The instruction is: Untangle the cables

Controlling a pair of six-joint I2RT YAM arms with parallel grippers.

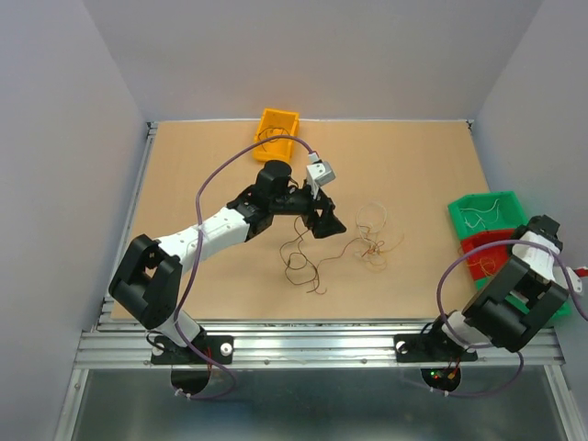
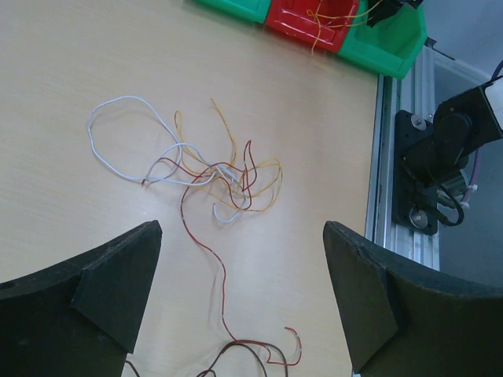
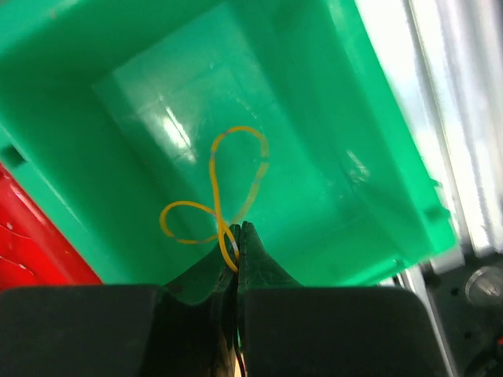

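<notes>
A loose tangle of thin white, yellow and red cables (image 2: 212, 177) lies on the table, also seen as the cables (image 1: 372, 241) in the top view. One red cable (image 2: 206, 250) trails from it toward a dark brown cable (image 2: 236, 349) at the frame's bottom edge. My left gripper (image 2: 240, 294) hovers above the table just short of the tangle, open wide, with nothing between its fingers (image 2: 102, 290). My right gripper (image 3: 238, 236) is shut on a yellow cable (image 3: 236, 169), whose two loops hang inside a green bin (image 3: 330, 118).
At the right edge of the table stand a green bin (image 1: 485, 211) holding a few cables and a red bin (image 1: 485, 257). An orange bin (image 1: 276, 129) sits at the back. More brown cables (image 1: 303, 262) lie near the left gripper. An aluminium rail (image 1: 312, 340) borders the near edge.
</notes>
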